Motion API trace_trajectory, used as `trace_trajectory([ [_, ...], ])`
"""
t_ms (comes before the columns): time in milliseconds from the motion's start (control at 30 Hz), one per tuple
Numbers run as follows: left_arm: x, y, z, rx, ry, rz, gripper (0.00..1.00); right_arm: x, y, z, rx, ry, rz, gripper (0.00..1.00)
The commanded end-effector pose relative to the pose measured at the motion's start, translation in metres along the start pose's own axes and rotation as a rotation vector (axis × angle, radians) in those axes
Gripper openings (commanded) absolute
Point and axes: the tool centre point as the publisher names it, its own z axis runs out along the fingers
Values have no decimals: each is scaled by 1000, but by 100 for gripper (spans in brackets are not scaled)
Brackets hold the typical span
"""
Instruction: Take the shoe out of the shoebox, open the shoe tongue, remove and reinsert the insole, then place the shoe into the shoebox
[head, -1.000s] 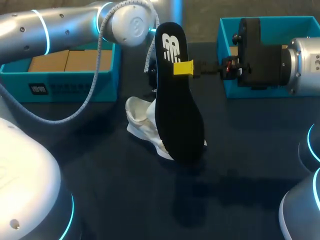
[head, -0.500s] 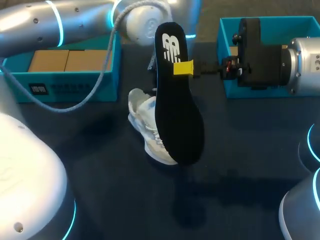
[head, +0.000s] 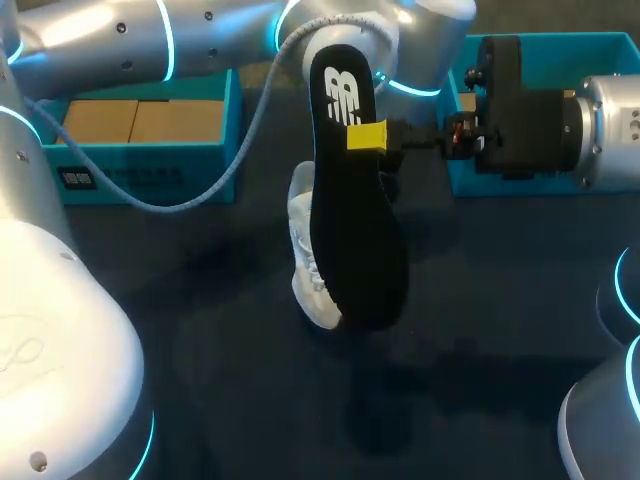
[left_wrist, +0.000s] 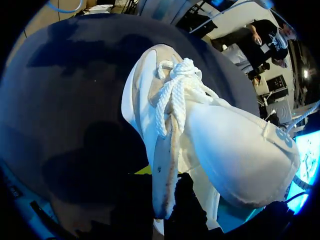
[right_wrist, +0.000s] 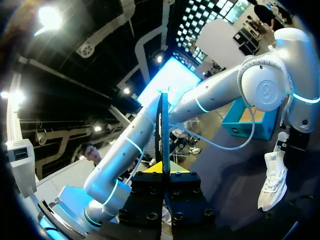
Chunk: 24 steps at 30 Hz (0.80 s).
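Over the dark surface (head: 200, 340), the insole (head: 355, 230) is clamped in the right pincer (head: 367, 136), the shoe (head: 303, 250) at its 9 o'clock in the left pincer (left_wrist: 161, 197).

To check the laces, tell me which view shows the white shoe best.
The left wrist view: the white shoe fills it, its laces plain. In the head view the black insole hides most of it; the right wrist view shows it small and far off.
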Motion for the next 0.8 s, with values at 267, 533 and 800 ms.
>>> trace_trajectory([
  [267,-19,-15,-10,-90,13,122,0,1,-1,2,0,-5,3,0],
  [533,-37,-25,-11,-143,33,137,0,1,-1,2,0,-5,3,0],
  [800,-40,-34,-3,-156,57,135,0,1,-1,2,0,-5,3,0],
])
